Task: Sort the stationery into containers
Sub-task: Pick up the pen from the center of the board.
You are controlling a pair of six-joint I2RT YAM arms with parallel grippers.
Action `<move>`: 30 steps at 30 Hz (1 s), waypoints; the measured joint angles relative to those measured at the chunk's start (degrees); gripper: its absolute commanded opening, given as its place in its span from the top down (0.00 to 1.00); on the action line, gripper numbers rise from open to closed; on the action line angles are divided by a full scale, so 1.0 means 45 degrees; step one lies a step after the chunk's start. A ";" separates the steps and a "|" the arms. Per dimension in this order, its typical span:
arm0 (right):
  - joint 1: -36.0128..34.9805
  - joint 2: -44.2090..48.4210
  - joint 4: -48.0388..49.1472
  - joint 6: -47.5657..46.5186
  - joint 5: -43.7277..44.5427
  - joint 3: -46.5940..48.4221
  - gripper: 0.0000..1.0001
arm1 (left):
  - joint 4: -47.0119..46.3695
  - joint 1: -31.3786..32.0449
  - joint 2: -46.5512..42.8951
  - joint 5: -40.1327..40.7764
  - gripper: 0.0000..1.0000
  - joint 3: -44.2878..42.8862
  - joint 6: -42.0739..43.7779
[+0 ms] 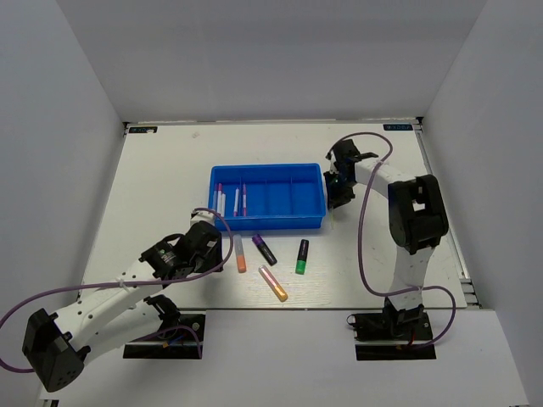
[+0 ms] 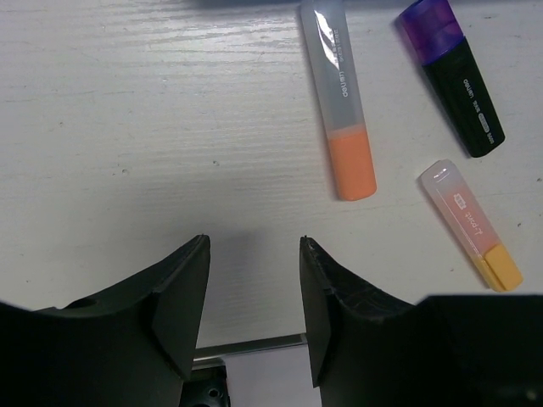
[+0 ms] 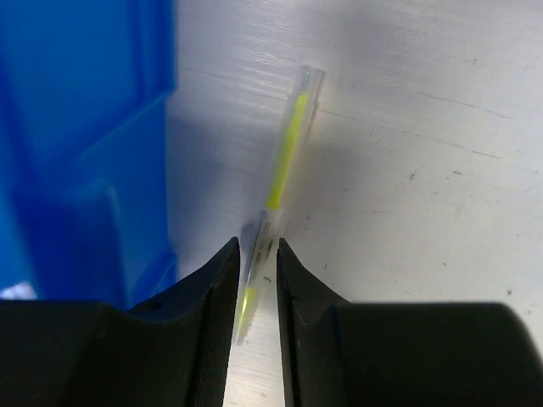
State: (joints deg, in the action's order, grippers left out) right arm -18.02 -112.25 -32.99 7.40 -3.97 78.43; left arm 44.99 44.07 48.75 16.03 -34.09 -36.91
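The blue tray (image 1: 267,197) stands mid-table with four thin pens (image 1: 237,200) lying in its left compartments. In front of it lie an orange highlighter (image 1: 240,253) (image 2: 344,119), a purple/black one (image 1: 264,249) (image 2: 454,76), a green/black one (image 1: 302,255) and a pink/orange one (image 1: 273,283) (image 2: 471,225). My left gripper (image 1: 217,253) (image 2: 254,242) hovers open and empty over bare table, left of the orange highlighter. My right gripper (image 1: 338,197) (image 3: 256,246) is at the tray's right end, jaws narrowly apart around a yellow pen (image 3: 287,157) lying on the table beside the tray wall (image 3: 85,127).
White walls enclose the table on the left, back and right. Purple cables loop from both arms, the right one arching over the table beside the tray. The table's front edge shows just below the left gripper's fingers.
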 measured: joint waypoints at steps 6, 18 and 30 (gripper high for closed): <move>0.0000 -0.0301 0.0121 0.0170 0.0291 0.0087 0.75 | 0.0000 0.0005 -0.0102 -0.0005 0.43 0.0000 0.0000; 0.0253 -0.0355 0.0083 0.0423 0.0709 0.0136 1.00 | 0.0039 0.0005 -0.0296 -0.0005 0.43 0.0204 -0.0019; 0.1035 0.1700 -0.0602 0.0204 0.0248 -0.0398 1.00 | -0.0044 0.0005 -0.0238 -0.0107 0.43 0.0223 -0.0049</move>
State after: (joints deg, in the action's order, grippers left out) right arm -13.37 -104.60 -35.70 8.32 -2.85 76.64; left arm 44.80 44.10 47.68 15.55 -33.08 -37.12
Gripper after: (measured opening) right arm 0.026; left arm 0.570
